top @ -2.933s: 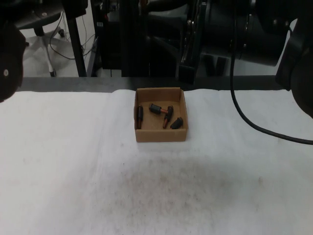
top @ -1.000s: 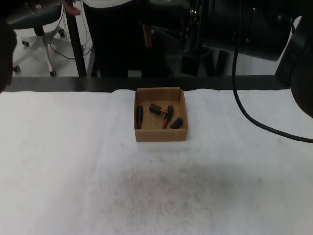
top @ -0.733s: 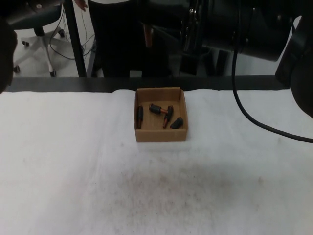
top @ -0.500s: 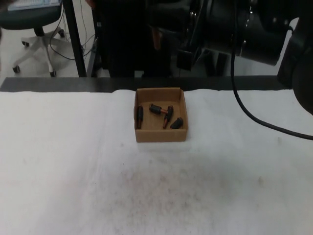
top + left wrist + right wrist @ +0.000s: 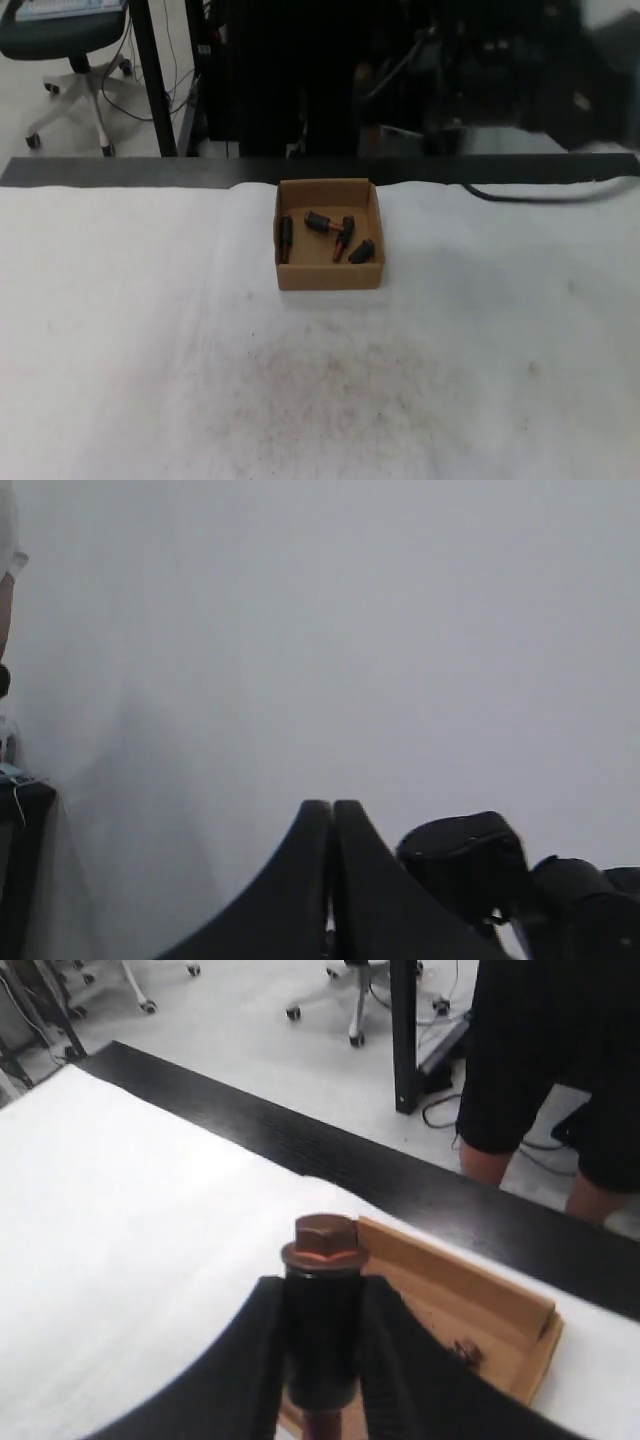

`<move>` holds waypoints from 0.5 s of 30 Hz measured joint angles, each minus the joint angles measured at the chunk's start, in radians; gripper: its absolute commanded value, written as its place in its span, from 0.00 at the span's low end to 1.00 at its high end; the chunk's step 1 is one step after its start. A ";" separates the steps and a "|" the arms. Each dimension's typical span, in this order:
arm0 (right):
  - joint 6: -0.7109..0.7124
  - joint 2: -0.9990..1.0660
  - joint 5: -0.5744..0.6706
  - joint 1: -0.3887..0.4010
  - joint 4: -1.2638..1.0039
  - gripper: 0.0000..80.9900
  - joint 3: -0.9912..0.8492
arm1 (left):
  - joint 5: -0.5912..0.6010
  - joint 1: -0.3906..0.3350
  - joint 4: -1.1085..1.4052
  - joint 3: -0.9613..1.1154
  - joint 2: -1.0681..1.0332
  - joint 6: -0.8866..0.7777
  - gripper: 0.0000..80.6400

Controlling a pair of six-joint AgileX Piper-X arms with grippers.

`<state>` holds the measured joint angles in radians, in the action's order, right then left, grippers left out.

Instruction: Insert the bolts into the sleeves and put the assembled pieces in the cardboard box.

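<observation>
Cardboard box (image 5: 328, 275) sits on the white cloth (image 5: 150, 350) at mid-bench, toward the far edge. Inside it I count four assembled pieces (image 5: 344, 238), black with reddish ends: one along the left wall, one toward the far side, and two by the right wall. Right gripper (image 5: 322, 1310) pinches a black sleeve (image 5: 322, 1335) between its two fingers. The copper-coloured hex head of a bolt (image 5: 323, 1242) stands out of the sleeve's end, past the fingertips. Beyond that held piece, my right wrist view looks onto the box's wall, with the dark bench edge (image 5: 250, 1130) behind it. Left gripper (image 5: 332, 815) has its fingers pressed together tip to tip, pointed at a plain pale surface. A black cable (image 5: 500, 195) lies across the cloth at the far right.
</observation>
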<state>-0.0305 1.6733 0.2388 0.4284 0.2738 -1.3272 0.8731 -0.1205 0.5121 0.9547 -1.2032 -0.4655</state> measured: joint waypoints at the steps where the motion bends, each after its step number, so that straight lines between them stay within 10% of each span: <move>1: 0.000 0.085 -0.001 0.001 0.070 0.01 -0.084 | 0.000 0.000 -0.007 0.000 0.003 0.000 0.00; 15: -0.023 0.478 -0.027 0.001 0.350 0.01 -0.534 | 0.009 0.000 -0.041 -0.026 0.012 0.000 0.00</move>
<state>-0.0537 2.1511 0.2121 0.4289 0.6240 -1.8608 0.8819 -0.1205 0.4707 0.9291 -1.1908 -0.4655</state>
